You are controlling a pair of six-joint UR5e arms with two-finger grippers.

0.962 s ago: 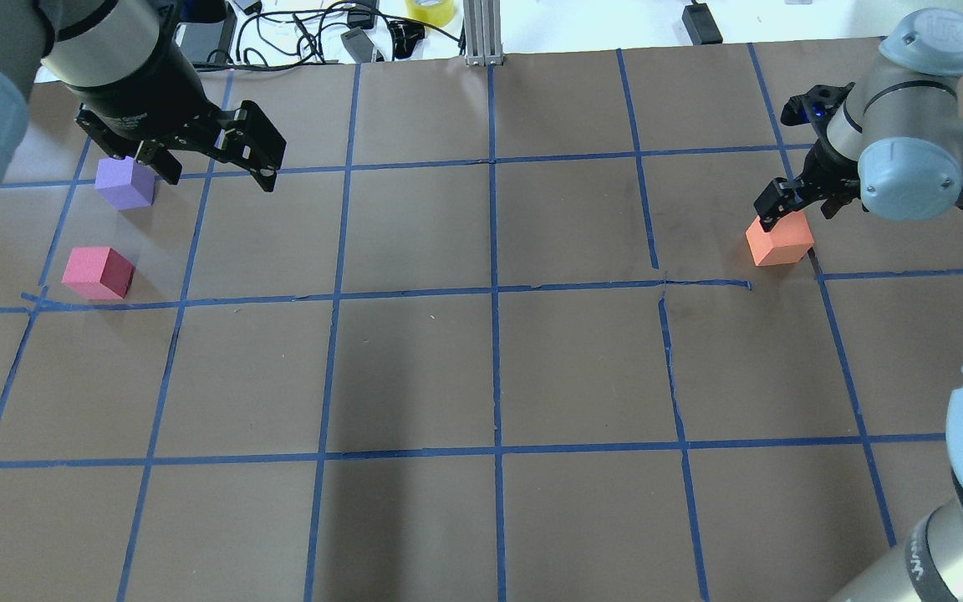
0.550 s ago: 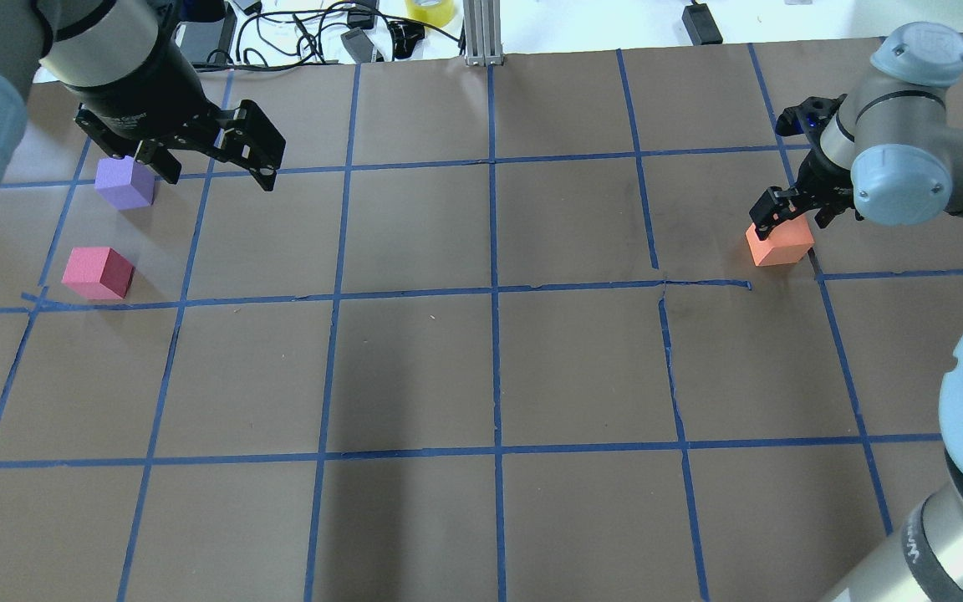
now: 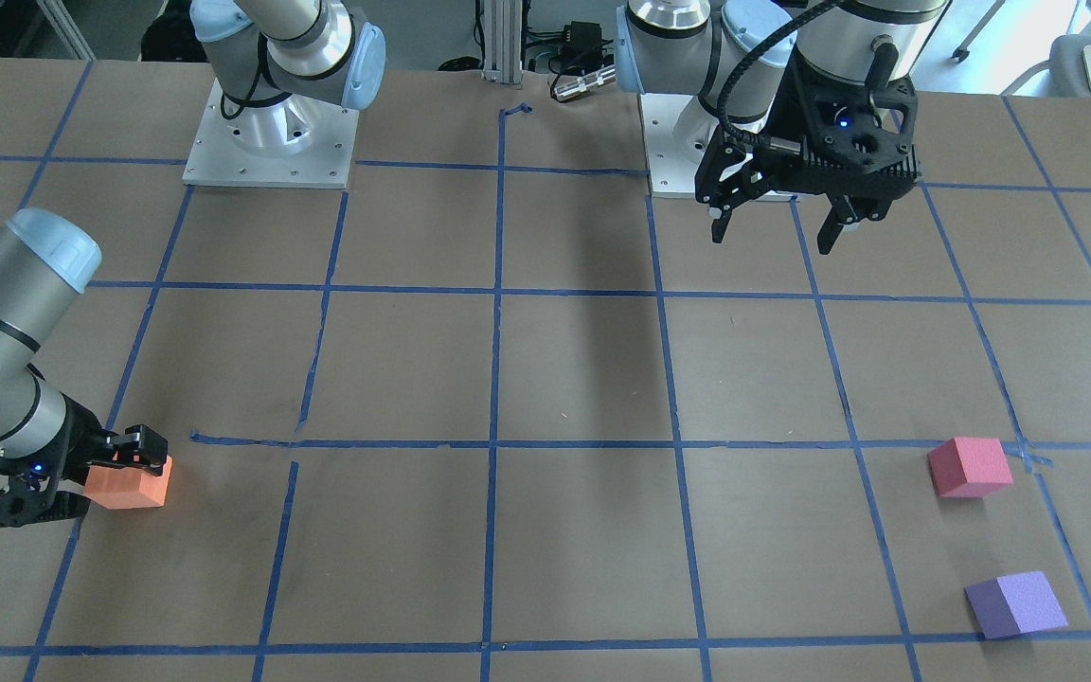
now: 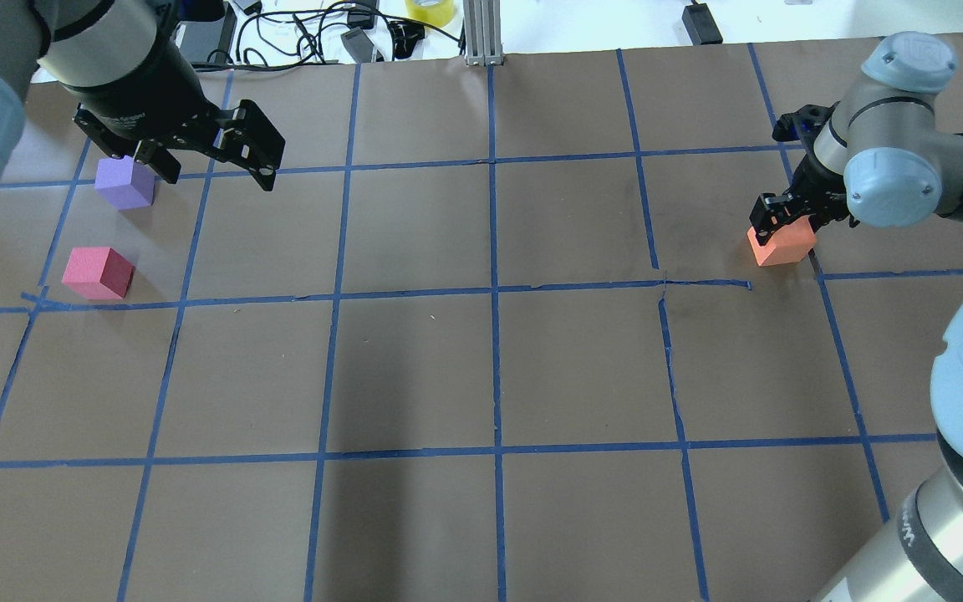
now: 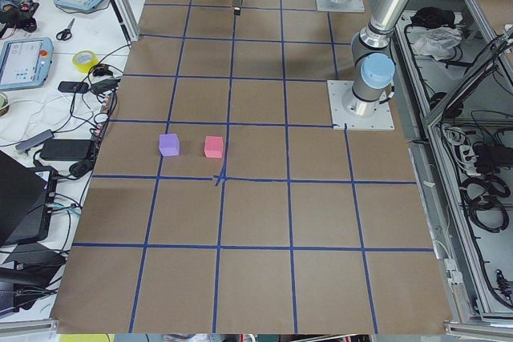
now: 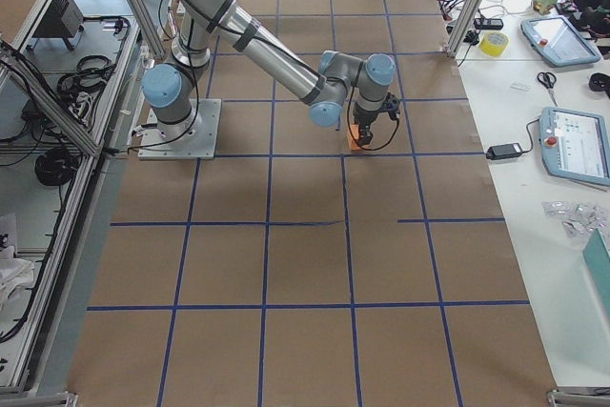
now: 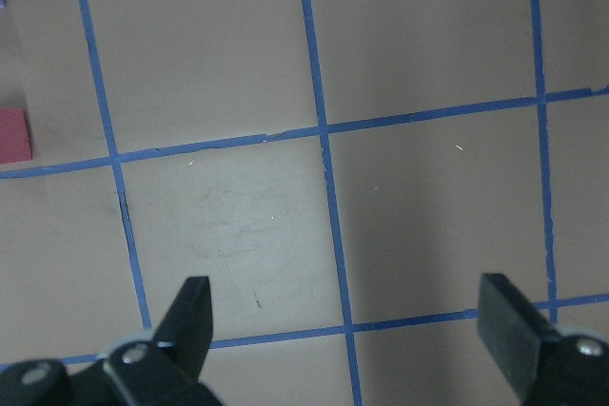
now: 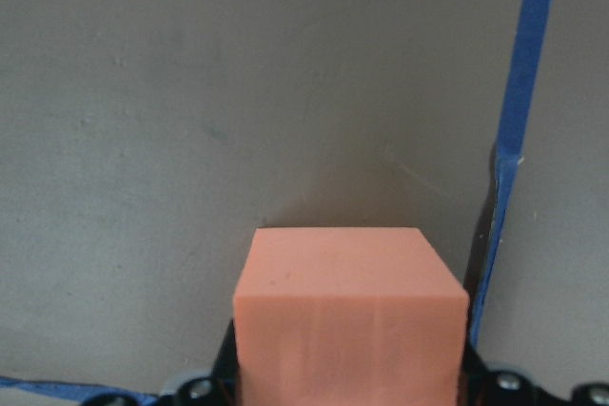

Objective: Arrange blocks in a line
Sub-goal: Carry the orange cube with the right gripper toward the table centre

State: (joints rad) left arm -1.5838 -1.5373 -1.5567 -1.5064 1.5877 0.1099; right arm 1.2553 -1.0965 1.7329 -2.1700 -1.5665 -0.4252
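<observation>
Your right hand (image 4: 792,224) is down at bench level at the right of the overhead view. Its fingers are spread and stand on either side of the orange block (image 4: 782,248). In the right wrist view the block fills the gap between them, with black finger parts showing close at both lower corners. Nothing shows the pads pressing yet, and the block appears to sit flat on the bench (image 4: 490,376) with its shadow behind it. The hand seems placed this way so that a plain closing takes the cube by two opposite faces, so I judge this to be the moment before the grasp. A blue tape line (image 4: 816,267) runs just beside the block on its right.

Your left hand (image 4: 218,176) hangs at the upper left of the overhead view, fully spread and holding nothing. Its wrist camera sees only brown bench and tape between the fingertips, so it looks well above the surface. It is probably waiting there with room to drop on either nearby cube.

The purple block (image 4: 124,182) sits partly under that hand's outline in the overhead view. The pinkish-red block (image 4: 97,272) lies near it, lower in the frame. Those two are close together, and the orange one is well apart from them across the bench, so no line is formed yet.
</observation>
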